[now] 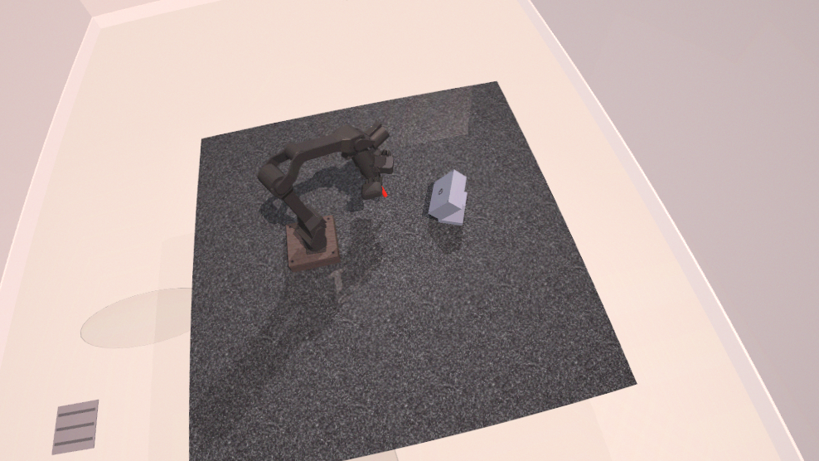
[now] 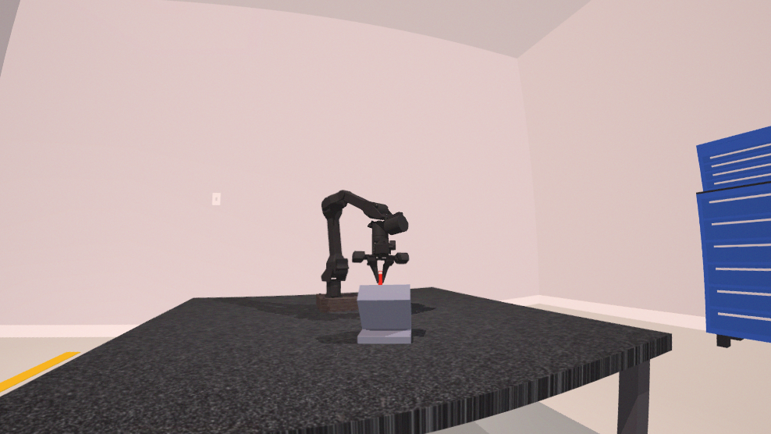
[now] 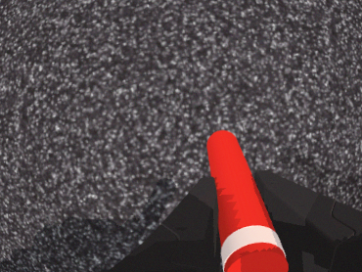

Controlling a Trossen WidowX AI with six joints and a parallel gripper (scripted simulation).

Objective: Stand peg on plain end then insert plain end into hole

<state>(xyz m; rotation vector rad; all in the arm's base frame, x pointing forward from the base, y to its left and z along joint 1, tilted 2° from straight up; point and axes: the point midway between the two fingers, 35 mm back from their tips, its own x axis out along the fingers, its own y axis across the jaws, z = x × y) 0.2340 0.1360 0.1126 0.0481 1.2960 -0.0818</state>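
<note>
The red peg point(image 1: 384, 193) point(image 2: 380, 278) point(image 3: 237, 196) is between the fingers of my gripper point(image 2: 380, 280) point(image 3: 235, 187), which is shut on it. Its white band point(image 3: 251, 237) is at the end nearer the wrist camera, and the plain end sticks out beyond the fingertips, pointing down and away. The peg is held above the table, short of the panel. The sloped grey panel point(image 1: 456, 189) point(image 2: 384, 314) stands in front of the arm, with its round hole point(image 1: 440, 191) empty and facing the robot's side. In the exterior view the panel's back shows, and its top hides what is below the peg.
The dark speckled table point(image 1: 457, 321) point(image 2: 215, 372) carries the arm's wooden base point(image 1: 312, 252) point(image 2: 335, 303) and the panel on its foot. A blue drawer cabinet point(image 2: 738, 258) stands off the table to the right in the exterior view.
</note>
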